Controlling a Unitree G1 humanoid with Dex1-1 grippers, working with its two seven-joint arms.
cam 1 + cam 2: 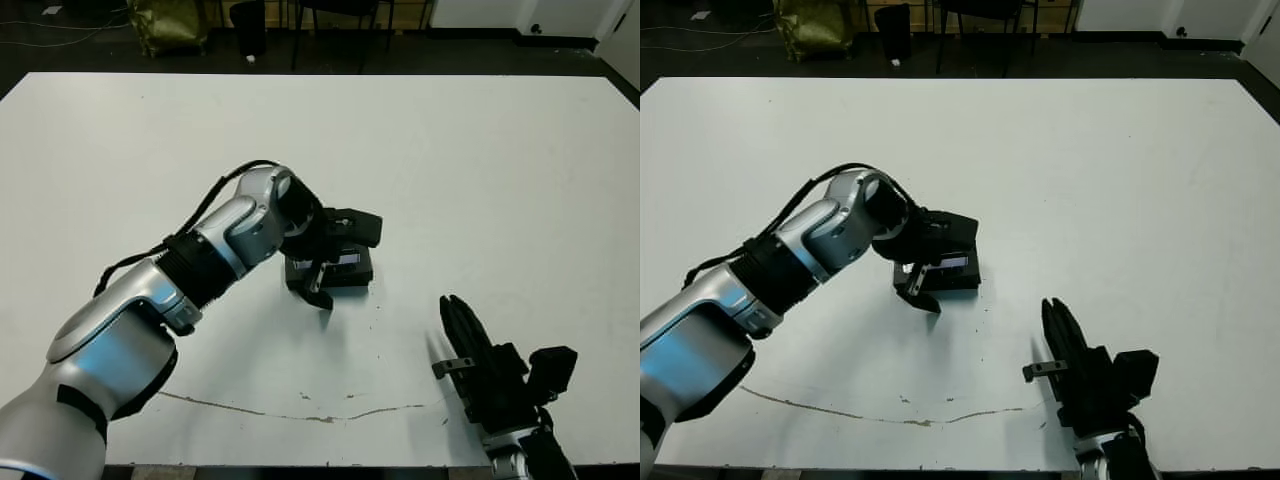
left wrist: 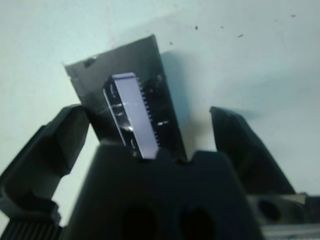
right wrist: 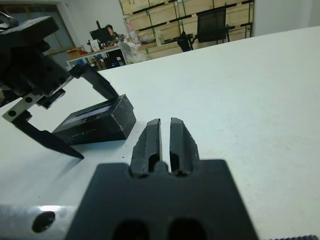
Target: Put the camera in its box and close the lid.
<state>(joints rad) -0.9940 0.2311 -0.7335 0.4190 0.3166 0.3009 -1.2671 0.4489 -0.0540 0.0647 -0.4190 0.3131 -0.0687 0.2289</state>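
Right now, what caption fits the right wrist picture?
Shut right gripper hovers above the table while the open left gripper straddles the closed box.

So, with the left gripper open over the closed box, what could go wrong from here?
1. The left gripper hangs open with one finger on each side of the box. If it lifts or turns carelessly, a finger may catch an edge and drag the box or pull up the lid.
2. Whether the lid is fully seated cannot be seen, so it could come loose.
3. The right gripper hovers shut and apart, too far to steady anything.
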